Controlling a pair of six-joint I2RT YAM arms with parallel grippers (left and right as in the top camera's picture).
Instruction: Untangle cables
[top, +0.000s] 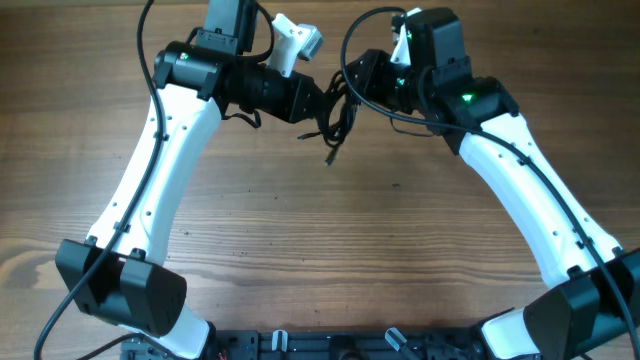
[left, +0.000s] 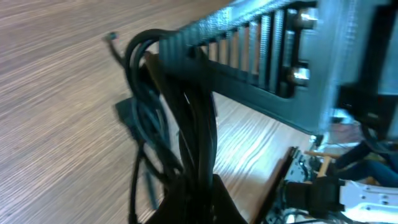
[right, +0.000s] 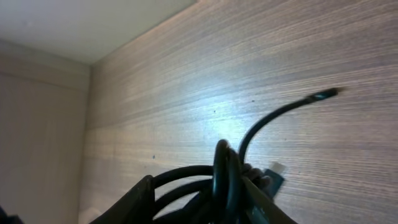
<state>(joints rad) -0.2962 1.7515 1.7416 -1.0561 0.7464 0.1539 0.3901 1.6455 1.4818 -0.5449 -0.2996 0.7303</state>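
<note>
1. At the near edge of the table (top: 300, 260), two white arms (top: 150, 170) rise from their bases and lean away until they meet at the far side.
2. Out at that meeting point, the left gripper (top: 322, 104) is pinched tight on the cables (top: 338, 118), which sit bunched in one dark knot between the two hands.
3. Just beside it, the right gripper (top: 352, 88) has the cords running between its fingers (right: 144, 199). They stand partway apart, and I cannot tell whether they pinch the cords or only straddle them.
4. One plug end (top: 328, 158) hangs free on my side of the knot, well above the wood.
5. To my eye the step is getting a second, cleaner hold. It would go best if the right hand took a single strand rather than the whole bundle. The hands could then draw apart slowly while the left holds firm, so the loops slip instead of cinching. Feeding the free plug back through its loop looks like the way out.
6. From where I stand, the two cords cannot be told apart inside the knot. The left fingertips are buried under the cords. Both close views are blurred and cut the bundle off at the bottom.
</note>
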